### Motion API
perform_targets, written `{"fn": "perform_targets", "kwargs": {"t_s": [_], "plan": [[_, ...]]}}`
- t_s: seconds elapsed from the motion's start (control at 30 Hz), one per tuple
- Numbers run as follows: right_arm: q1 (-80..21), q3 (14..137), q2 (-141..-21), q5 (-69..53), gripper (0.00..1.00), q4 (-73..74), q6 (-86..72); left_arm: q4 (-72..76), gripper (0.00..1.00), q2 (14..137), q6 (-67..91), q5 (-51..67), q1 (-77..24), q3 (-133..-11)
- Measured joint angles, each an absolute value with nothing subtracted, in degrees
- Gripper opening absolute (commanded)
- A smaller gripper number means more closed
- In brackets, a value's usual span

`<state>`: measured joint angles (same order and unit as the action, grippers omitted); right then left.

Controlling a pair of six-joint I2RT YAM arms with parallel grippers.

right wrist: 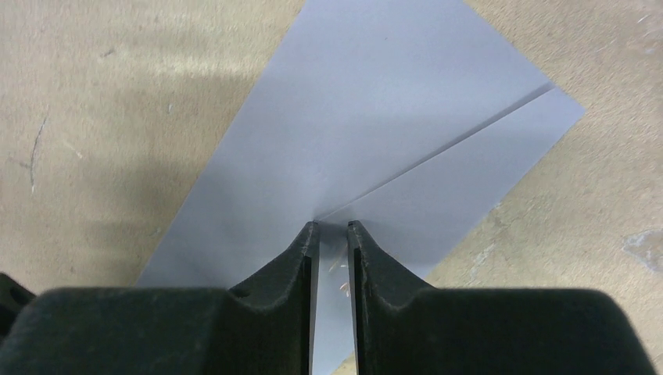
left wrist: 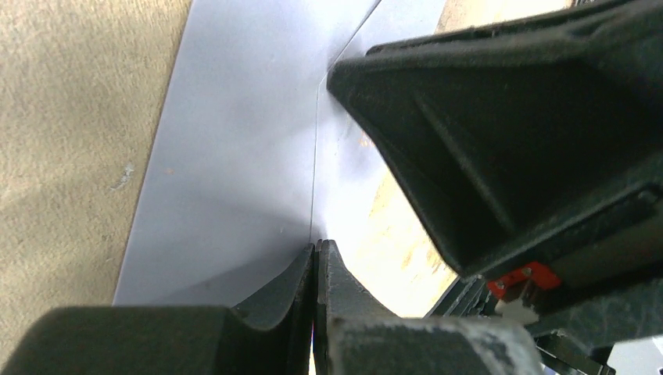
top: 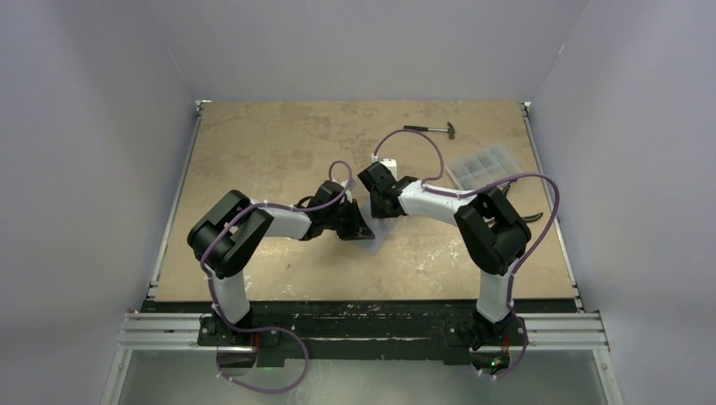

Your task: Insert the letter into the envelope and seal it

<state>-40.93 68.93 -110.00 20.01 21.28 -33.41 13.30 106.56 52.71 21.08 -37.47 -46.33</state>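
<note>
The grey-blue envelope (top: 378, 236) lies flat on the tan table between the two arms. In the right wrist view the envelope (right wrist: 375, 117) shows its flap edge (right wrist: 446, 142) as a straight slanted line. My right gripper (right wrist: 333, 225) stands just over that line, open by a narrow gap with only the envelope's surface showing between its fingers. My left gripper (left wrist: 315, 244) is shut, its tips resting on the envelope (left wrist: 234, 156) where the flap edge ends. The right gripper's black body (left wrist: 508, 141) looms close beside it. The letter is hidden from every view.
A hammer (top: 431, 129) lies at the back of the table. A clear compartment box (top: 487, 165) sits at the right rear, with a dark tool (top: 530, 216) near the right arm. Grey walls close in the table on three sides.
</note>
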Motion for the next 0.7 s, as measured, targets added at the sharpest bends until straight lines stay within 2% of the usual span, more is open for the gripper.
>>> {"fn": "perform_targets", "kwargs": {"t_s": [0.37,0.6,0.7], "plan": [[-38.24,73.23,-112.33,23.14,0.2,21.69,-34.04,15.44,0.0,107.42,52.66,20.84,-37.45,-46.28],[-37.15,73.01,-110.83,23.24,0.3,22.98,-33.41,12.67,0.0,106.63,51.79,20.84,-37.45,-48.16],[-35.62,73.01,-108.73,23.16,0.33,25.91,-33.32,9.06,0.08,106.26,50.28,20.6,-37.54,-50.06]]}}
